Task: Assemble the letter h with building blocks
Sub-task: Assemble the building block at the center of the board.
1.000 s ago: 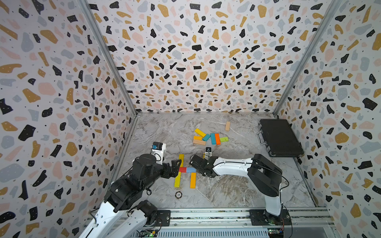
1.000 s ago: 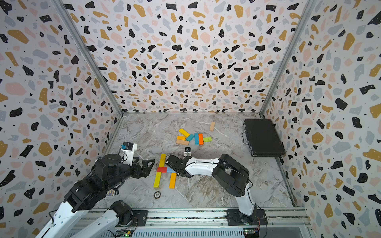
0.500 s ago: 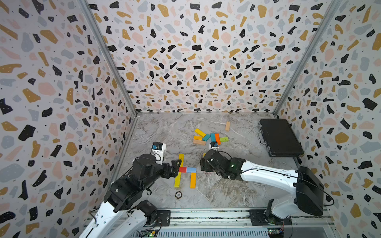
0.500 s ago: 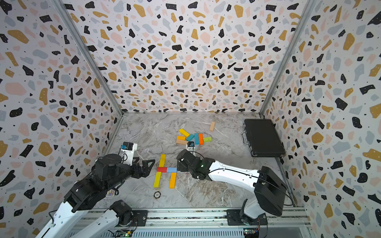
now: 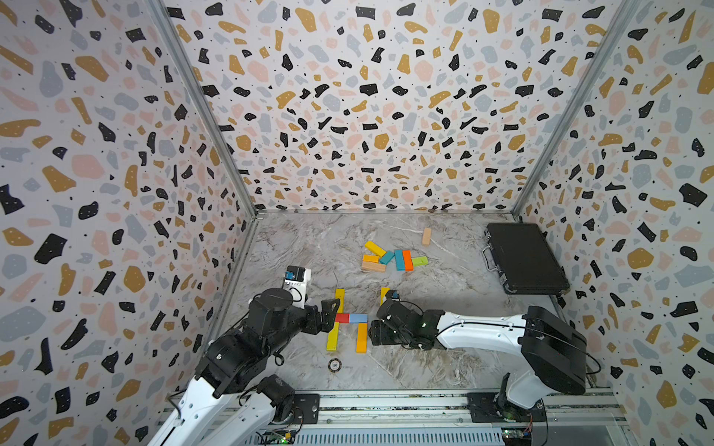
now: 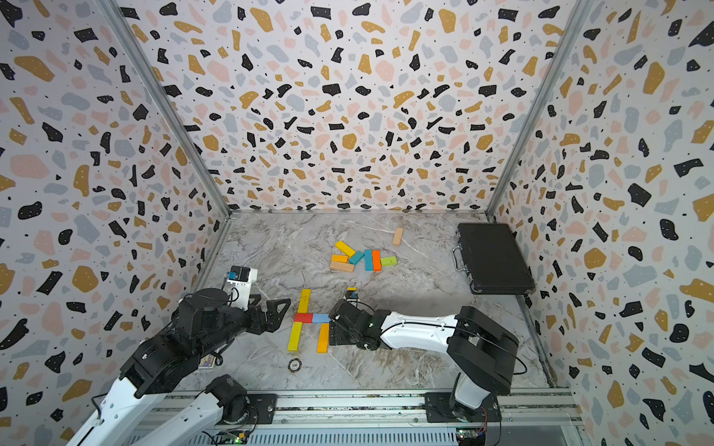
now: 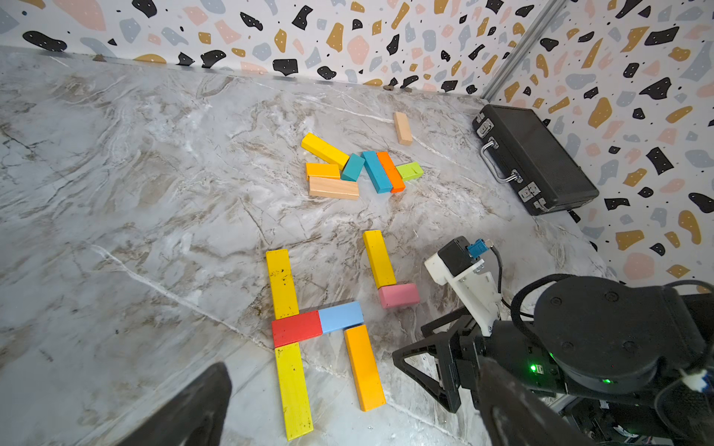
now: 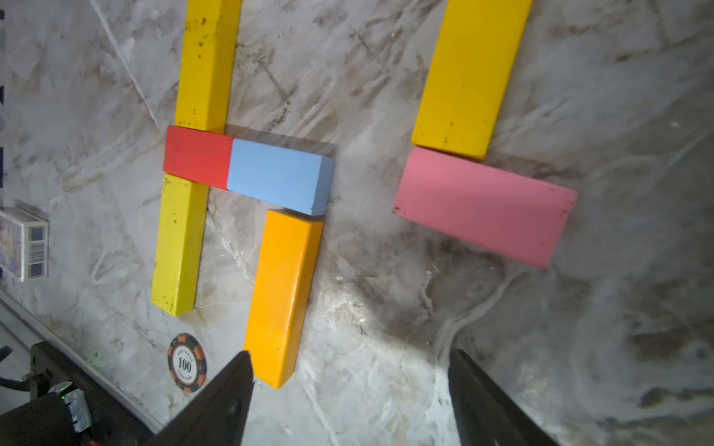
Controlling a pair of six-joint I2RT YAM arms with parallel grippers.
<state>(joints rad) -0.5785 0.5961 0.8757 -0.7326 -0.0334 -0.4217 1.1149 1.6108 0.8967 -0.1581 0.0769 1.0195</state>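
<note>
Right gripper (image 8: pixel 349 353) shifted toward the near edge, now beside the orange block (image 8: pixel 284 293), jaws wide and empty, left gripper (image 6: pixel 279 313) unmoved, jaws wide, building blocks (image 7: pixel 296 328) forming an h on the surface (image 7: pixel 135 193), pink block (image 8: pixel 485 206) lying apart

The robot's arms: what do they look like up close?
The left arm and right arm are white shells with bulky black joints and thin black cables. The left claw and right claw are black, with triangular fingers. White wrist brackets carry small black cameras with blue plugs.
</note>
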